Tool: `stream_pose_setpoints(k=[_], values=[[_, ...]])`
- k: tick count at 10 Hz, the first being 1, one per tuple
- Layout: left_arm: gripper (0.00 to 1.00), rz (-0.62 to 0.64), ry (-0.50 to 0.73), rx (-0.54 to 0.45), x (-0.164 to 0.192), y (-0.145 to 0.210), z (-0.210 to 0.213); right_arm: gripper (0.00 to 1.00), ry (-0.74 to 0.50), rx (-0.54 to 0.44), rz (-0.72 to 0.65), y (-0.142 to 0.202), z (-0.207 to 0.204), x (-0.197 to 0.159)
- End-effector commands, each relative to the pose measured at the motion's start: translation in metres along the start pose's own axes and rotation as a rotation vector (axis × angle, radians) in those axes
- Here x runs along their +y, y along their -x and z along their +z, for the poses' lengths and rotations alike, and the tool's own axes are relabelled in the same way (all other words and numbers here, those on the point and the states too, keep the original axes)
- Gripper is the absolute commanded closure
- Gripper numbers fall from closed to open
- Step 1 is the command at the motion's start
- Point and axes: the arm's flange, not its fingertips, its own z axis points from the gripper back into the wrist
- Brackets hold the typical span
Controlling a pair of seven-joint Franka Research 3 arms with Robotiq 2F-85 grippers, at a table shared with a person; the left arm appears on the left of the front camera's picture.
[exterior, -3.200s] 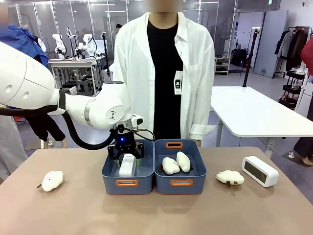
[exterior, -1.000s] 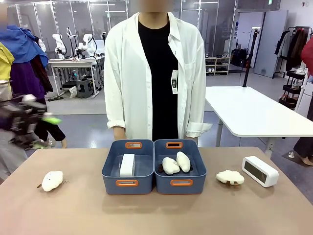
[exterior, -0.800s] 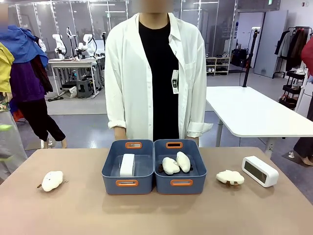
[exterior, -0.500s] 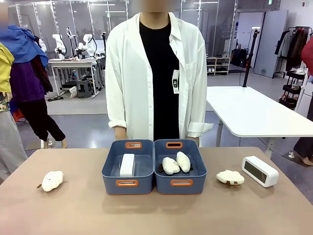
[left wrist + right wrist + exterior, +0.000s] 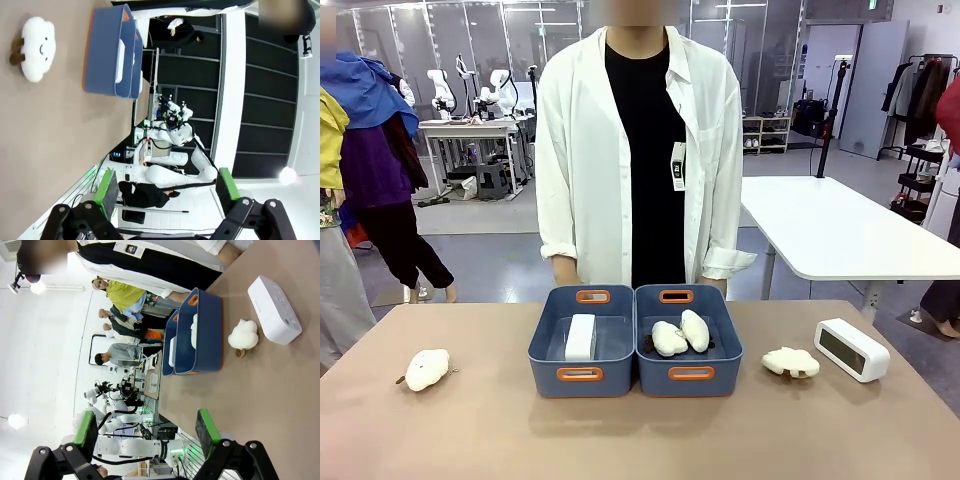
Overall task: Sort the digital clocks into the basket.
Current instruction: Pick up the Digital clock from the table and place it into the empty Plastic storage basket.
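One digital clock (image 5: 581, 337) stands inside the basket (image 5: 548, 372), the left one of the joined pair at the middle of the desk (image 5: 640, 440), while the second clock (image 5: 851, 349) lies out on the desk's right side, just right of a cloud plush (image 5: 790, 362). The right pincer (image 5: 146, 427) hangs released and empty, well apart from that second clock, which lies beyond its spread fingers. The left pincer (image 5: 167, 187) is likewise spread wide around nothing, well away from the basket, with another cloud plush (image 5: 36, 49) lying off to the basket's left.
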Motion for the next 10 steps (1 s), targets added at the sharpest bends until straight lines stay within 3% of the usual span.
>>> stream_pose_setpoints(k=[1,10], values=[[0.0,0.0,-0.003,0.021,-0.0022,0.009,0.002,0.0,0.0,0.006,0.009,0.0024,0.0007,0.0025],[0.0,0.0,-0.003,0.021,-0.0022,0.009,0.002,0.0,0.0,0.006,0.009,0.0024,0.0007,0.0025]])
